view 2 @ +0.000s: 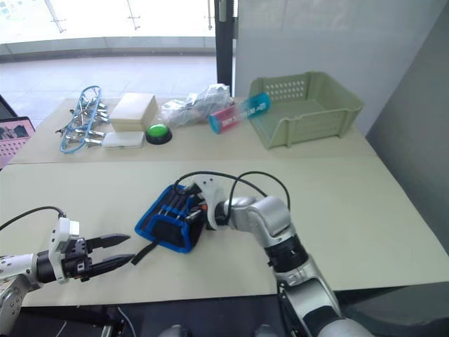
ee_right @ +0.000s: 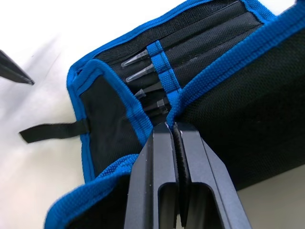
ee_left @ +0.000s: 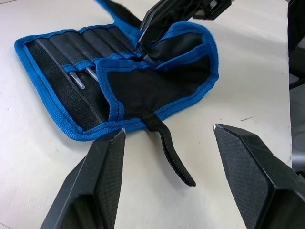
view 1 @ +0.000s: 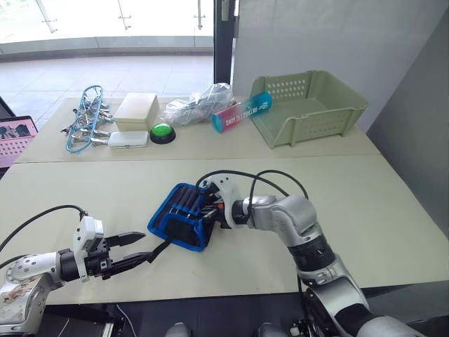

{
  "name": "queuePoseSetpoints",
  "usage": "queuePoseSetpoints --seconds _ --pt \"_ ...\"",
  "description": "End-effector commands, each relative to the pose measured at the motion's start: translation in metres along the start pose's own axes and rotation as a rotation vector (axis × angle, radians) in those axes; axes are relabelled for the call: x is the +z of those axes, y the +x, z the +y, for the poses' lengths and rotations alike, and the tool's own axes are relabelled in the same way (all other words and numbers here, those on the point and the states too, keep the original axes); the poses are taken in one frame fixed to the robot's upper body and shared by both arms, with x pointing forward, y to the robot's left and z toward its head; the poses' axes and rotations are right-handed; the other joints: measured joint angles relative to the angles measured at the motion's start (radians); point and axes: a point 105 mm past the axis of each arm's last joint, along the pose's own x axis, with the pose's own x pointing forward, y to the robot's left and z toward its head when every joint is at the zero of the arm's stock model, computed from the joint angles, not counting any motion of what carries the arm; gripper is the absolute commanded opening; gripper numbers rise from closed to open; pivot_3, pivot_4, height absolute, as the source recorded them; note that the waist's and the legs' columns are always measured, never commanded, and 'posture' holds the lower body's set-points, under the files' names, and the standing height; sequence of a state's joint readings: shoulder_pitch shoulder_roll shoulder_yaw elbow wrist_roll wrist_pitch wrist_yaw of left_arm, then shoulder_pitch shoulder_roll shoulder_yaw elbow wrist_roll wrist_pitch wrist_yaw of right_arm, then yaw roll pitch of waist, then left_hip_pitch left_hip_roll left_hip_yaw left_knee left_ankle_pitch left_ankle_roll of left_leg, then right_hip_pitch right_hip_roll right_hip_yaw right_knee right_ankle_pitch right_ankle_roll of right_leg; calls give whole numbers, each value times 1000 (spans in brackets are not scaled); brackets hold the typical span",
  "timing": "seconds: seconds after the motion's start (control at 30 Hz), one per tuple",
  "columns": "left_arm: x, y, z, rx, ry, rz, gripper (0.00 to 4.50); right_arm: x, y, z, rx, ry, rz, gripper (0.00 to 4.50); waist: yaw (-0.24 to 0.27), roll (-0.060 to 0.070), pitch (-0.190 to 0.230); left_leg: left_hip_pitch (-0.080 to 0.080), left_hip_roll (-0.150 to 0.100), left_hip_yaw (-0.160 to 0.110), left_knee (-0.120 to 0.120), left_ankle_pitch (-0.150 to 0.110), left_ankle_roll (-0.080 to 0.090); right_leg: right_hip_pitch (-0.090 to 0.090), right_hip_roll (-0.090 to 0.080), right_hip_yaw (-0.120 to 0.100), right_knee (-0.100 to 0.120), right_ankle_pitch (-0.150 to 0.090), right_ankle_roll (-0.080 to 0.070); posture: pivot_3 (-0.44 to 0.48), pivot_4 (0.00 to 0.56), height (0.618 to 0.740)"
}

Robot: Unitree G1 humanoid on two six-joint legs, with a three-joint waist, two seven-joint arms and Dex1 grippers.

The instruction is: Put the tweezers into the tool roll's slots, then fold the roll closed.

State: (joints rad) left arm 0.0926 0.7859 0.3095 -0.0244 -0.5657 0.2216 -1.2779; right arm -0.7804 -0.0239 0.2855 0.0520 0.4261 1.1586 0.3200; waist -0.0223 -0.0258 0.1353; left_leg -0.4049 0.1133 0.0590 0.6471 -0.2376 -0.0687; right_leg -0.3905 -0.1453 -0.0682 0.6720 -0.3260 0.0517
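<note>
- Tool roll [view 1: 184,216] lying mid-desk, near the front edge, one flap already curled partway over the slots [ee_left: 90,45].
- Tweezers [ee_right: 143,71] seated in those slots, pale capped tips peeking out beside a blue band.
- Right gripper [ee_right: 174,129] pinched tight on the roll's blue-edged flap, jaws pressed together on the fabric.
- Left gripper [view 1: 133,253] spread wide, empty, hovering just short of the loose black strap [ee_left: 169,152] trailing off the roll's near edge.
- Soft, light, floppy fabric by the look of it: likely to sag and spring back open unless pinned; the stitched blue edging probably the firmest place to take hold.
- Strap thin and limp, flat on the desk [view 1: 365,210]: a shallow pinch near its free end looks the best bet, easy to miss.
- Plenty of bare desk around the roll for folding; green basket [view 1: 309,105], green button [view 1: 163,132] and white box [view 1: 137,111] well apart at the back.
- Front edge close to the left gripper, so little room to drag the roll that way.
</note>
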Motion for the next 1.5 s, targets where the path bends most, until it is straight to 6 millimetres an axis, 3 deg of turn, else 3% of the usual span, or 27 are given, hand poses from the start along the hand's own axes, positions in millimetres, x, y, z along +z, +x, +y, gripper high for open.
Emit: queuePoseSetpoints --seconds 0.03,0.27,0.37,0.43,0.57,0.83,0.97,1.13,1.2,1.43,1.5 --pt "8 3 -1 -15 27 -12 3142 2 14 6 -14 -7 -17 10 -3 0 0 0 0 0 0 0 0 0 0 0 0 0 0 0 150 716" --pt "16 7 2 -12 43 -21 3142 -27 26 7 -32 -56 54 10 -21 0 0 3 0 0 0 0 0 1 0 0 3 0 0 0 150 716" --pt "20 9 1 -13 44 -23 3142 -26 26 8 -14 -36 36 757 -23 0 0 4 0 0 -1 -1 2 2 0 0 3 0 0 0 150 716" --pt "20 9 1 -14 43 -21 3142 -19 24 11 8 11 3 1546 -23 0 0 5 0 0 -1 -1 2 2 0 0 4 0 0 0 150 716" --pt "22 10 1 -11 44 -22 3142 6 14 18 92 113 -109 2842 -19 0 0 4 0 0 -1 -1 2 2 0 0 4 0 0 0 150 716" --pt "24 11 1 -8 43 -22 3142 35 -21 15 197 101 -274 2842 -15 0 0 1 0 -1 -1 0 0 0 0 0 2 0 0 0 150 716" --pt "26 10 3 -2 44 -24 3142 32 -37 6 235 37 -388 2842 -13 0 0 1 0 -1 -2 0 0 1 0 0 0 0 0 0 150 716" --pt "27 9 6 3 39 -30 3142 -2 -26 -17 151 -112 -344 2842 -17 0 0 1 0 0 -2 1 0 1 0 0 -1 0 0 0 150 716" --pt "28 8 8 9 32 -32 3142 -12 -17 -25 102 -180 -315 2323 -20 0 0 1 0 0 -2 1 -1 1 0 0 0 0 0 0 150 716" --pt "28 0 27 114 -91 -47 3142 -13 2 -26 55 -287 -293 34 -21 0 0 2 0 0 -2 1 -2 1 0 0 1 0 0 0 150 716" --pt "28 -3 42 199 -128 -57 3142 -18 7 -29 36 -293 -248 34 -20 -1 0 2 0 0 -2 2 -2 1 0 0 1 0 0 0 150 716"
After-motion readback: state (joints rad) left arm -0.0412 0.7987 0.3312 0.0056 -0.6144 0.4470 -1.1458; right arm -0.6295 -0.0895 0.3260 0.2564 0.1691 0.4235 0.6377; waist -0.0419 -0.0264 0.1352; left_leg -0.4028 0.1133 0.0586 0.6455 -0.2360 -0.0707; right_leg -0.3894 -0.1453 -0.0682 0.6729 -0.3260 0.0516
